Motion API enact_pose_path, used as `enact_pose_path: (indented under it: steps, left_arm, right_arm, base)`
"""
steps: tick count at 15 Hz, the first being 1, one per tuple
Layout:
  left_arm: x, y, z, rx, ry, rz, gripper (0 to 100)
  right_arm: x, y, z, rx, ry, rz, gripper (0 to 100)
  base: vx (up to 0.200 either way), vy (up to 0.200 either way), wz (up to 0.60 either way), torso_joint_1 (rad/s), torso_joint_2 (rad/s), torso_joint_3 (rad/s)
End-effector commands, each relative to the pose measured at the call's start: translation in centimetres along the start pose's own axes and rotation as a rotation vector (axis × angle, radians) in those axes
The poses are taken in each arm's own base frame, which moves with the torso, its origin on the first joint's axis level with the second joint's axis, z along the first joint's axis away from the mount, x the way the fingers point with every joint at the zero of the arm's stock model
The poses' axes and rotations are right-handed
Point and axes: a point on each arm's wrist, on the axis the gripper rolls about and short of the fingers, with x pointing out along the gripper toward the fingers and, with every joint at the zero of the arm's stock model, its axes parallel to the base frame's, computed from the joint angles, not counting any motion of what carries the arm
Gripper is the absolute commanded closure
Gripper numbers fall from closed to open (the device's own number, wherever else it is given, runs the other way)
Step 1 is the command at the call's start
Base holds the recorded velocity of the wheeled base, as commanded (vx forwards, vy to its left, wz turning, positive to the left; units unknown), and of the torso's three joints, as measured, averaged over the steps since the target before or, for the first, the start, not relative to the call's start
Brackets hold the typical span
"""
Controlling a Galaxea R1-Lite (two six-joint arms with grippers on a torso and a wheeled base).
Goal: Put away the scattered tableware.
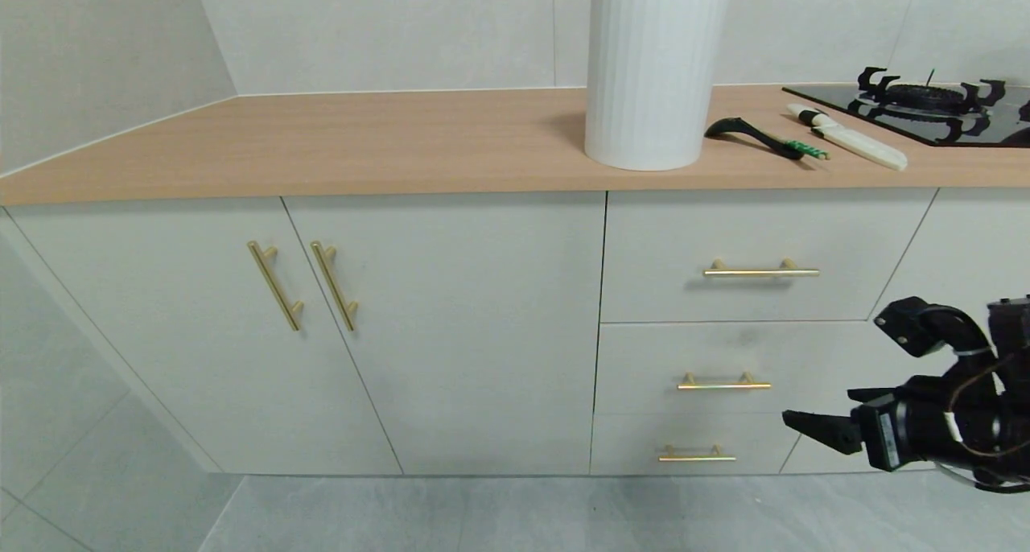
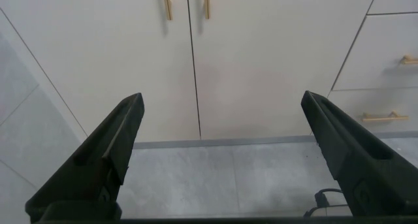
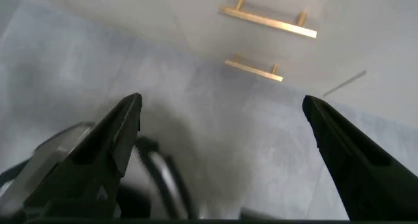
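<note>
On the wooden countertop (image 1: 362, 146) a black spoon (image 1: 752, 136) with a green striped handle end lies beside a white knife (image 1: 853, 138), both to the right of a tall white ribbed container (image 1: 653, 69). My right gripper (image 1: 819, 405) hangs open low in front of the drawers, far below the counter, holding nothing. In its wrist view the right gripper (image 3: 221, 101) faces the grey floor and two gold drawer handles (image 3: 268, 21). The left gripper (image 2: 221, 100) is open and empty, facing the cabinet doors (image 2: 261, 61) and the floor.
A black gas hob (image 1: 925, 105) sits at the counter's far right. Below are two cabinet doors with gold handles (image 1: 275, 285) and a stack of three closed drawers (image 1: 761, 271). Grey tiled floor (image 1: 483, 512) spreads in front.
</note>
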Motion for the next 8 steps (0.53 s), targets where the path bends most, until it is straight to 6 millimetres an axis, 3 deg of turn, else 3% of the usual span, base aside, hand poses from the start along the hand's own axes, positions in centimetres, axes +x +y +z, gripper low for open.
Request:
enact_pose_path:
  steps: [1, 8]
  left_arm:
    - [0.0, 0.0, 0.0, 0.000, 0.002, 0.000, 0]
    - [0.0, 0.0, 0.0, 0.000, 0.002, 0.000, 0]
  right_arm:
    - [5.4, -0.7, -0.3, -0.005, 0.096, -0.035, 0]
    - [10.1, -1.5, -1.6, 0.001, 0.027, -0.093, 0]
  base:
    - [0.000, 0.000, 0.00, 0.000, 0.00, 0.000]
    - [0.000, 0.000, 0.00, 0.000, 0.00, 0.000]
